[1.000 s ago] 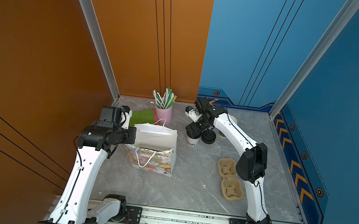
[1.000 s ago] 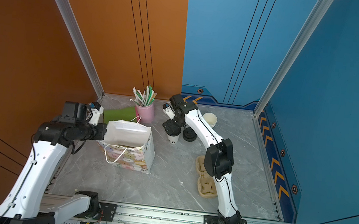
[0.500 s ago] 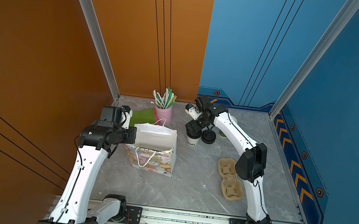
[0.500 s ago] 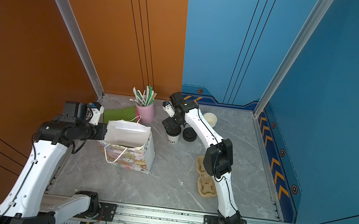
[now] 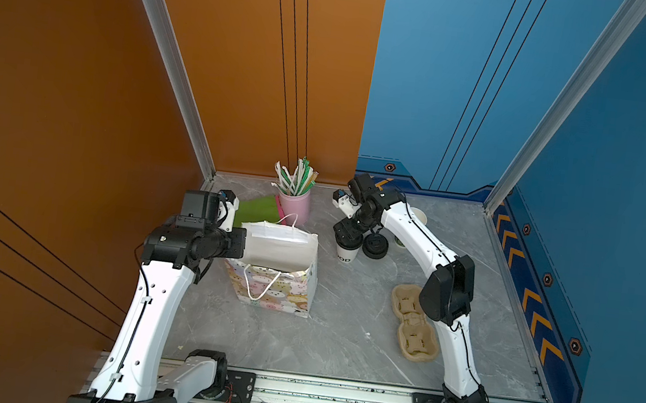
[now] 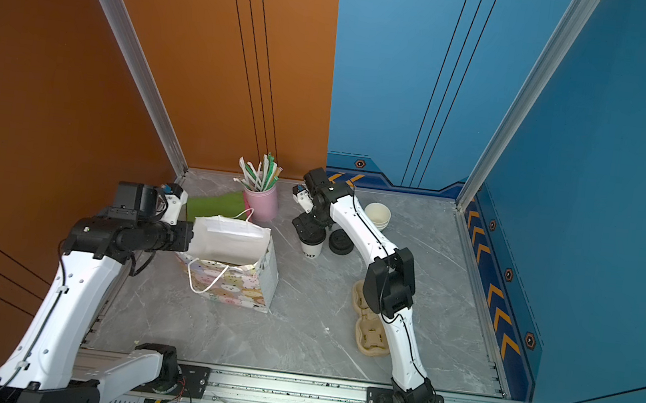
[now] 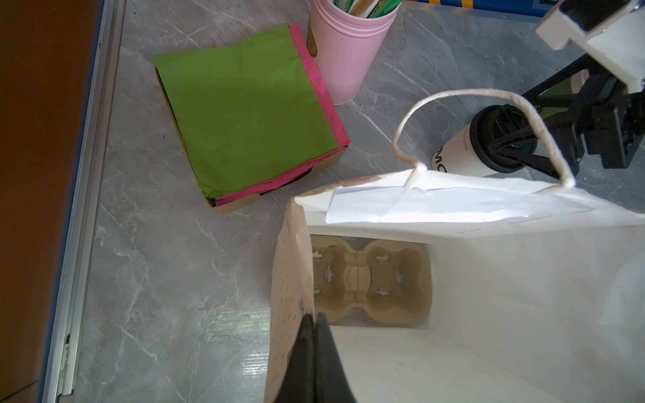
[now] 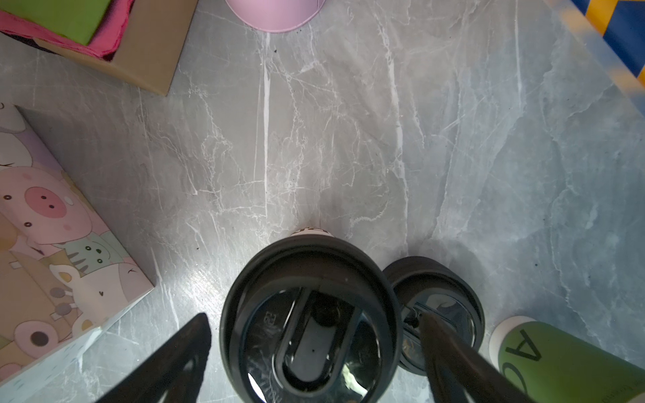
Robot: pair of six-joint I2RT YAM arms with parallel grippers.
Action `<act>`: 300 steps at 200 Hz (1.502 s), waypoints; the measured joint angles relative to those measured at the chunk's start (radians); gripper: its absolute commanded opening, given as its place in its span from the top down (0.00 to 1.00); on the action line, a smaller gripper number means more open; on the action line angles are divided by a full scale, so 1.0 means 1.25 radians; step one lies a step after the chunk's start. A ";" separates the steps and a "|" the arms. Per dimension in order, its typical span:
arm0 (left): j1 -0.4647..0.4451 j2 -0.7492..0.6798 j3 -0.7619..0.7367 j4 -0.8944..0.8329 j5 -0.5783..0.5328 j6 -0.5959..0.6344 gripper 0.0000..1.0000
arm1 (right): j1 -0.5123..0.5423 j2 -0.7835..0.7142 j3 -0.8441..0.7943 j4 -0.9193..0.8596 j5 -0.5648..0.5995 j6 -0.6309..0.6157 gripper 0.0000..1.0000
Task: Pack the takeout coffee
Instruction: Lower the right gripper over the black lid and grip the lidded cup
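The takeout coffee (image 5: 346, 250) is seen upright on the table (image 5: 342, 339), at about two o'clock of the gift bag (image 5: 280, 295), whose wall at nine o'clock is pinched between the pressed-together fingers of the left gripper (image 7: 316, 336). The right gripper (image 8: 314, 349) is spread around the cup's black lid, apparently not touching it. A loose lid (image 8: 443, 289) lies just beside the cup at three o'clock, under one finger (image 8: 453, 359), and could be trapped as the jaws close. If only the cup's lid is clamped, it may pop off. The bag's raised handle (image 7: 460, 92) could be snagged during transfer.
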 measured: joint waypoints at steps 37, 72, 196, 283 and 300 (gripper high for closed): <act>0.000 0.000 0.000 0.000 0.000 0.000 1.00 | 0.000 0.002 0.003 -0.001 0.000 0.006 0.13; 0.000 0.000 -0.001 0.000 0.000 0.000 1.00 | 0.000 0.002 0.004 -0.002 0.000 0.007 0.14; 0.000 0.005 -0.009 0.017 0.006 0.000 1.00 | 0.001 0.024 0.015 -0.015 0.000 0.007 0.25; 0.000 0.005 -0.010 0.018 0.009 0.000 1.00 | 0.002 0.024 0.015 -0.015 0.001 0.007 0.29; 0.000 0.005 -0.010 0.018 0.009 0.000 1.00 | 0.003 0.024 0.015 -0.015 0.002 0.007 0.30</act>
